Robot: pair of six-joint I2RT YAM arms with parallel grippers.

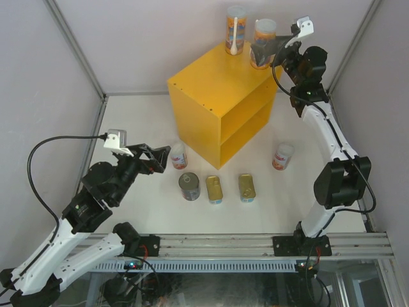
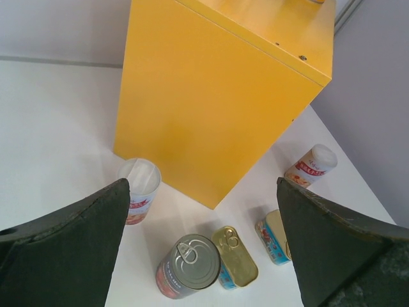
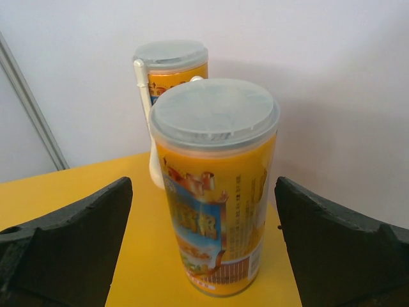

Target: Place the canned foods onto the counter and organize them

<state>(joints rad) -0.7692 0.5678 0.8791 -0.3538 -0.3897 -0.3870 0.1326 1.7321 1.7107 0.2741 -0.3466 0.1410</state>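
Atop the yellow counter [image 1: 217, 96] we see two tall orange cans, the rear can [image 1: 236, 31] and the front can [image 1: 265, 29]. The right gripper [image 1: 263, 51] straddles the front can, fingers apart. On the table [image 1: 140, 121] stand the left white-capped can [image 1: 178, 155], the right white-capped can [image 1: 282, 156], a round tin [image 1: 189, 186], the left flat gold tin [image 1: 214, 189] and the right flat gold tin [image 1: 247, 187]. The left gripper [image 1: 161, 157] is spread open.

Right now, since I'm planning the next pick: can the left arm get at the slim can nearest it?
Probably yes. The left gripper is open and faces the slim can with nothing between; the can sits off toward one finger, and the counter stands close behind it.
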